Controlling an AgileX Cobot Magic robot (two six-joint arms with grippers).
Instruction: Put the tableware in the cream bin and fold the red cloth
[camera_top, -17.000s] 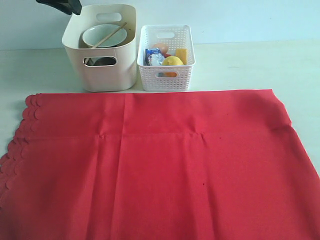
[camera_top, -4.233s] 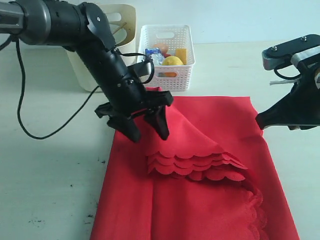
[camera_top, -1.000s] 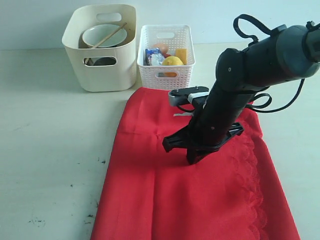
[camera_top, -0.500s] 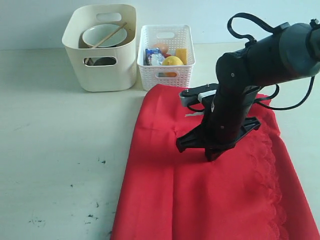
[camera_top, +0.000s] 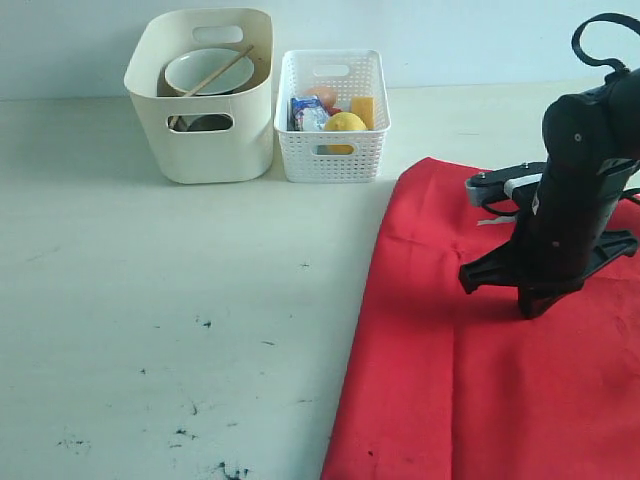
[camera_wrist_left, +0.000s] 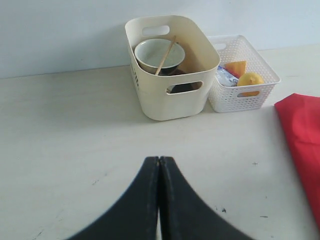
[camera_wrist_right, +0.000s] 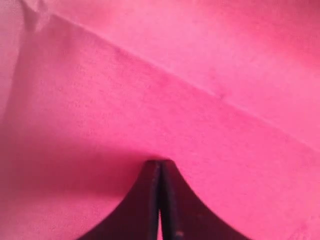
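Note:
The red cloth (camera_top: 450, 380) lies folded in half into a broad panel on the right of the table, running off the right and front edges of the exterior view. My right gripper (camera_top: 530, 305) is shut, its tips (camera_wrist_right: 160, 162) pressed down on the cloth (camera_wrist_right: 150, 75) with no fabric seen between the jaws. The cream bin (camera_top: 200, 150) stands at the back left and holds a pale bowl (camera_top: 205, 68) and a chopstick (camera_top: 222, 68); other tableware inside is mostly hidden. My left gripper (camera_wrist_left: 159, 159) is shut and empty, above bare table, facing the bin (camera_wrist_left: 172, 102).
A white perforated basket (camera_top: 335, 150) with a lemon (camera_top: 345, 123) and other food stands right of the cream bin, close to the cloth's back corner. The tabletop left of the cloth has dark specks (camera_top: 200, 325).
My right arm has slid to the right with its shut tips on the cloth, and the whole folded cloth has shifted right with it, uncovering the table's middle.

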